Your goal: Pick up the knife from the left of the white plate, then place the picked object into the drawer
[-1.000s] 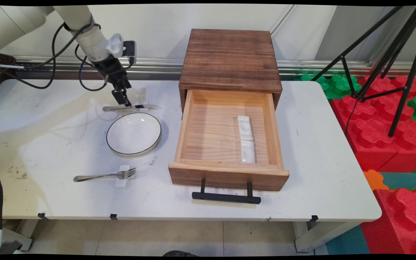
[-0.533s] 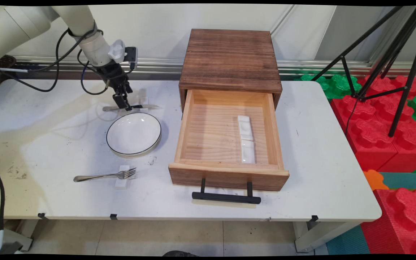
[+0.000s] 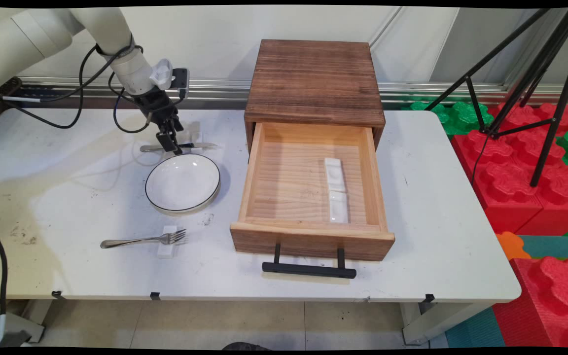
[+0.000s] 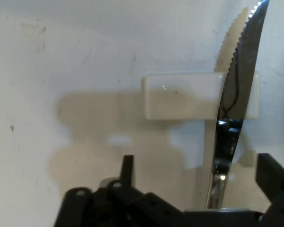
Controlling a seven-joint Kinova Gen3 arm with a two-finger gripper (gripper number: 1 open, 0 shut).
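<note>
My gripper (image 3: 169, 146) hangs low over a table knife (image 3: 200, 145) that lies behind a white black-rimmed plate (image 3: 183, 183). The blade lies across a small white rest (image 3: 196, 135). In the hand view the serrated knife (image 4: 236, 94) crosses the white rest (image 4: 180, 94), and its handle runs down between my fingers, closer to the right one. The gripper (image 4: 199, 182) is open, straddling the handle without gripping it.
A fork (image 3: 143, 240) lies with its tines on another white rest (image 3: 167, 250) near the front. A wooden box (image 3: 313, 79) has its drawer (image 3: 311, 241) pulled open, with two white rests (image 3: 336, 175) inside. A tripod (image 3: 535, 74) and foam blocks (image 3: 535, 162) stand right of the table (image 3: 437, 197).
The gripper has come down a little and shifted slightly right, closer onto the knife handle. Knife, plate and fork lie where they were.
</note>
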